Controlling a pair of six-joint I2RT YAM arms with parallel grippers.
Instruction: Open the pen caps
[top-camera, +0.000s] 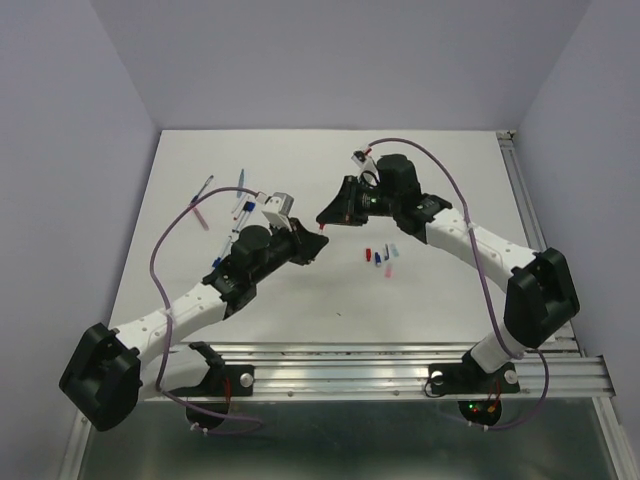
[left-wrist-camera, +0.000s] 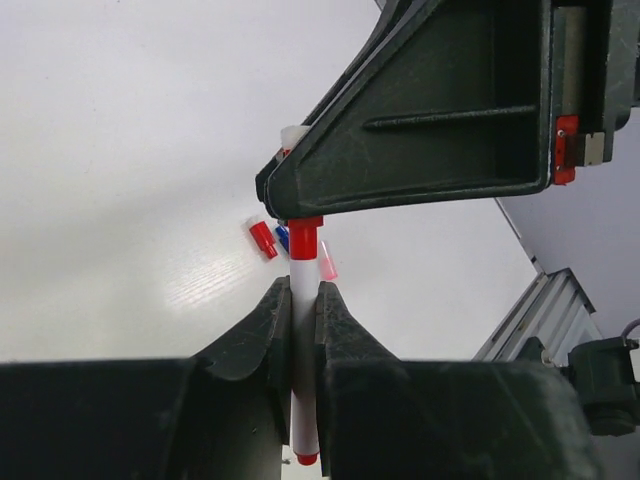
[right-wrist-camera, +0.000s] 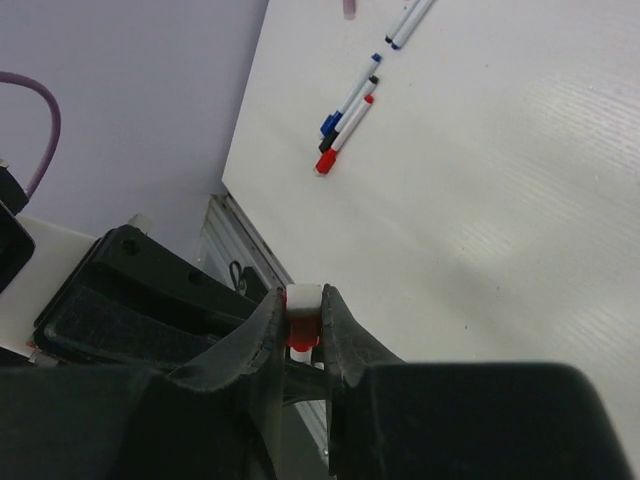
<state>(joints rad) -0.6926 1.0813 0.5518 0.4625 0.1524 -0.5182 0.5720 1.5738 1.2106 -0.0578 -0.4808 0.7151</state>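
In the left wrist view my left gripper (left-wrist-camera: 303, 292) is shut on a white pen barrel (left-wrist-camera: 303, 268) with a red tail plug. The pen's red cap (left-wrist-camera: 305, 238) runs up into the jaws of my right gripper (left-wrist-camera: 290, 195). The right wrist view shows the right gripper (right-wrist-camera: 302, 297) shut on that red cap (right-wrist-camera: 301, 330), whose whitish end pokes out past the fingertips. From above, the two grippers (top-camera: 312, 245) (top-camera: 328, 215) meet tip to tip over the middle of the table. Loose pen caps (top-camera: 378, 258) in red and blue lie on the table to their right.
Several capped pens (top-camera: 240, 205) lie at the back left of the white table (top-camera: 450, 190); the right wrist view shows red, black and blue ones (right-wrist-camera: 348, 118) together. An aluminium rail (top-camera: 400, 360) runs along the near edge. Purple cables (top-camera: 440, 170) loop off both arms.
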